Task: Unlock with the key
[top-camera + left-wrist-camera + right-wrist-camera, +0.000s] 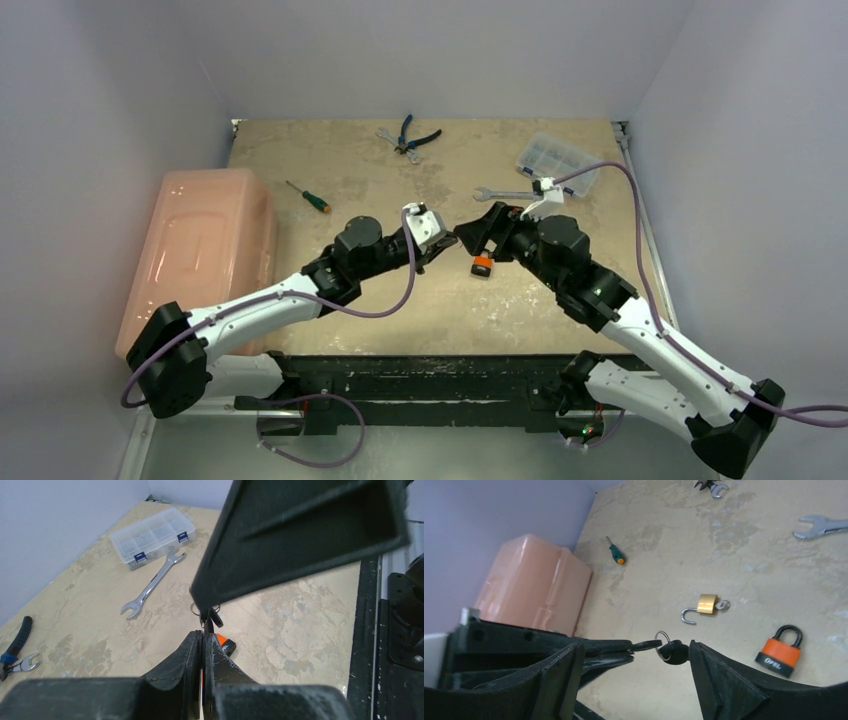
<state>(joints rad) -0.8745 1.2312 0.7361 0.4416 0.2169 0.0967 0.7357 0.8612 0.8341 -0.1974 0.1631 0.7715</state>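
**Take the key by its head and leave the blade free**

The left gripper [202, 639] is pinched tight on one key [646, 644] of a small ring, held in the air above the bench [749, 555]. A second key [672, 653], black-headed, dangles from the ring. The right gripper [465, 235] has its jaws apart, one on either side of the bunch, and appears to touch nothing.

This looks like a hand-over. The right gripper should close squarely on a key's head, not on the ring. The left should let go only once that hold is firm.

The orange lock [780, 654] lies loose on the bench nearby, its shackle shut. It will likely slide under a push, so the freed gripper should steady it. A brass lock [705, 605] farther off is already open.
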